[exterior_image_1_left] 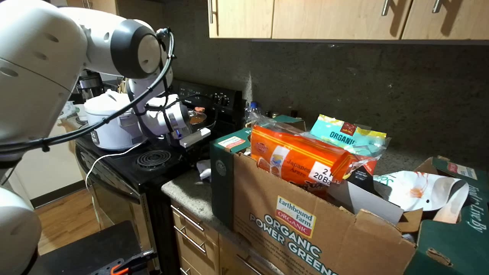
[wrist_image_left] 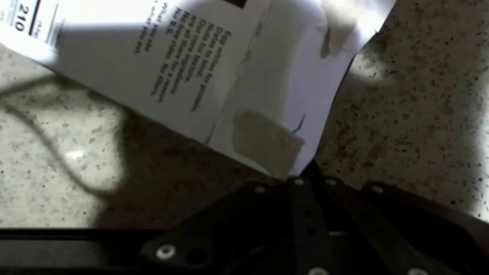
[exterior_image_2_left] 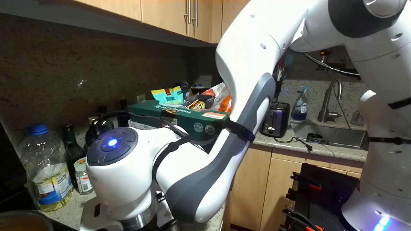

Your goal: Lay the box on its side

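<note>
Hand (wrist_image_left: 315,176): narrow, its two black fingers drawn together, the tips all but meeting; whether any card is pinched between them cannot be told.
At the fingertips: a corner of the printed white cardboard box (wrist_image_left: 202,72), so near that touching or just beside cannot be settled.
Ahead of the hand: the rest of that box, reaching past the top and left of the wrist view, with torn tan patches near the corner; whether it is upright, tilted or flat cannot be told.
Beneath the hand: speckled stone worktop (wrist_image_left: 382,122), showing on both sides of the box, a dark shadow along the box's lower edge.
Right of the hand, in an exterior view: large brown-and-green cardboard carton (exterior_image_1_left: 344,236), standing on the worktop, one green end turned toward the hand.
In that carton, farther from the hand: glossy orange plastic packet (exterior_image_1_left: 301,152), teal-and-yellow bag (exterior_image_1_left: 332,133), white pouch (exterior_image_1_left: 435,191).
Left of the hand, same view: black electric stove (exterior_image_1_left: 130,172), a white rice cooker (exterior_image_1_left: 105,122) standing on it.
Above the hand: white jointed arm (exterior_image_2_left: 192,163) strapped with black bands, a blue light lit on its end.
Toward the dark stone wall (exterior_image_2_left: 106,73) from the hand: large clear blue-capped bottle (exterior_image_2_left: 48,170) and a dark glass bottle (exterior_image_2_left: 74,155), near each other.
</note>
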`<action>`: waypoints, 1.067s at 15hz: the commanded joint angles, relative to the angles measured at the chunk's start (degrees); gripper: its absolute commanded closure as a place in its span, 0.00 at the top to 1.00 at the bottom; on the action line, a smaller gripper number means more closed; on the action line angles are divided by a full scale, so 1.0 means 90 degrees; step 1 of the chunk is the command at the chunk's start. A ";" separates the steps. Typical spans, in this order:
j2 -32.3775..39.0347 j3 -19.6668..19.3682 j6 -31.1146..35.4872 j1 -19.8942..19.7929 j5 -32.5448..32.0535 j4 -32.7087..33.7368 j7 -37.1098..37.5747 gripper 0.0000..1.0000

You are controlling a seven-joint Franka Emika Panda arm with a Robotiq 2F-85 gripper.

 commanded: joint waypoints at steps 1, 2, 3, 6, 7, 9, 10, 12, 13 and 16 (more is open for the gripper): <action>-0.0114 -0.0032 -0.0758 0.0194 -0.0363 0.0174 0.0376 0.00; -0.0126 -0.0004 -0.0942 0.0219 -0.0433 0.0207 0.0439 0.00; -0.0140 0.0023 -0.1137 0.0249 -0.0486 0.0243 0.0481 0.00; -0.0163 0.0106 -0.1650 0.0299 -0.0623 0.0392 0.0468 0.00; -0.0159 0.0134 -0.1817 0.0314 -0.0649 0.0468 0.0431 0.00; -0.0148 0.0158 -0.2119 0.0323 -0.0721 0.0616 0.0350 0.00; -0.0143 0.0158 -0.2251 0.0325 -0.0766 0.0690 0.0325 0.00; -0.0132 0.0168 -0.2452 0.0287 -0.0850 0.0816 0.0257 0.00; -0.0111 0.0159 -0.2541 0.0264 -0.0885 0.0890 0.0224 0.00; -0.0026 0.0168 -0.2682 0.0136 -0.0903 0.1067 0.0135 0.00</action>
